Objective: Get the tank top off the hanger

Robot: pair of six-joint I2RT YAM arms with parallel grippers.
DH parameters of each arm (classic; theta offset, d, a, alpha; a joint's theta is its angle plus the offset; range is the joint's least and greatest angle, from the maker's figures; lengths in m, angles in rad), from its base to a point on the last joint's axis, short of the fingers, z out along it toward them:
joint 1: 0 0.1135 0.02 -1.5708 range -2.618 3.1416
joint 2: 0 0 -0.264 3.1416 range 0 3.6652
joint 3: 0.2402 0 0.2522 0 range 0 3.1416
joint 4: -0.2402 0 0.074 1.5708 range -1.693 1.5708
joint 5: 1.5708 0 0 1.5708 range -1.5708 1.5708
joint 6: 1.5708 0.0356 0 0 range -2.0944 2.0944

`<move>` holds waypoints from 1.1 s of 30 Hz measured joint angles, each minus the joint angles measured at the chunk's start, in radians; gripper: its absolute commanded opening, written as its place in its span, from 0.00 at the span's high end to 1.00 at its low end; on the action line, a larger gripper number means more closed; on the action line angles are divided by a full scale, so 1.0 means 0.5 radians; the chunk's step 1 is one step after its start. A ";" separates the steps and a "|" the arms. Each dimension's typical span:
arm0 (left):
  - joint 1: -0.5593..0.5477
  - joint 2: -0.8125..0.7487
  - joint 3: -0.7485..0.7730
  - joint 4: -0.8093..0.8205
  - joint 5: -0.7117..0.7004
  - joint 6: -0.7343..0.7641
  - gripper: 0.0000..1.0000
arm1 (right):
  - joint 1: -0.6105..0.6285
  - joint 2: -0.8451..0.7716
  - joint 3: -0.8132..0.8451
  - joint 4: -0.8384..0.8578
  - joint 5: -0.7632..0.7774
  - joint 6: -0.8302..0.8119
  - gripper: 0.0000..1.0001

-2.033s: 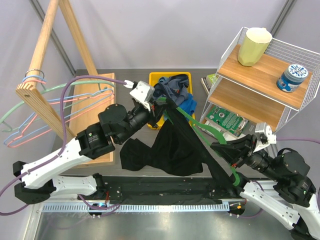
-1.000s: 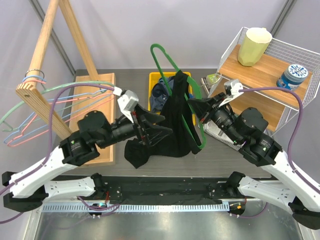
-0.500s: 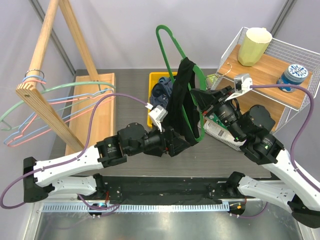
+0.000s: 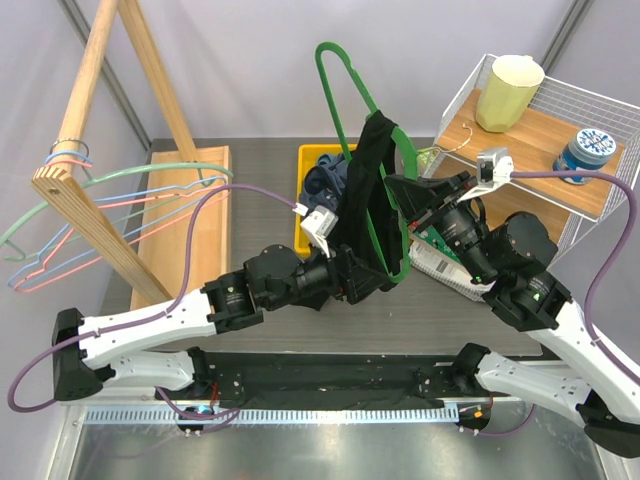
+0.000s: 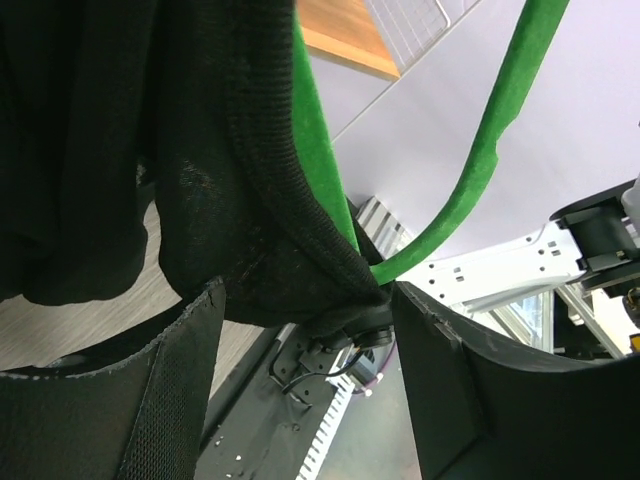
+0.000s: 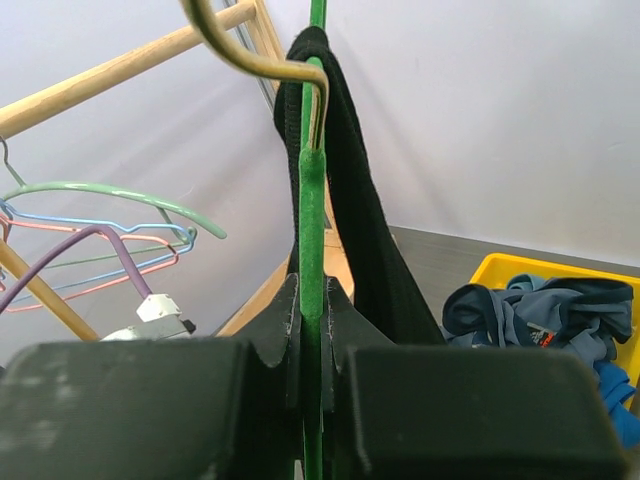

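Green hanger (image 6: 312,220) is held edge-on, clamped between the clenched fingers of the right gripper (image 6: 312,310). Black tank top (image 4: 368,190) is draped over the hanger, hung just beyond those fingertips. Left gripper (image 5: 305,300) is spread wide. The top's lower fold and a hanger bar are seen between its fingers, at the tips.

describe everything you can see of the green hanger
The green hanger is thin, with a velvety-looking coating and a brass-coloured metal hook. It is held aloft, roughly upright, clamped in the shut right gripper. The black tank top is draped over it, and the open left gripper sits at the fabric's lower edge, beside one green arm.
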 measured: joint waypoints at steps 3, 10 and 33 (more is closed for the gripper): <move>0.000 -0.015 -0.018 0.009 0.005 -0.014 0.34 | 0.000 -0.011 -0.001 0.002 0.005 0.000 0.99; 0.000 -0.018 -0.103 0.043 0.023 -0.061 0.43 | 0.000 -0.014 -0.004 0.020 0.005 0.013 0.99; 0.000 -0.282 -0.104 -0.307 -0.034 0.260 0.32 | 0.000 -0.080 0.054 -0.195 -0.124 0.075 0.99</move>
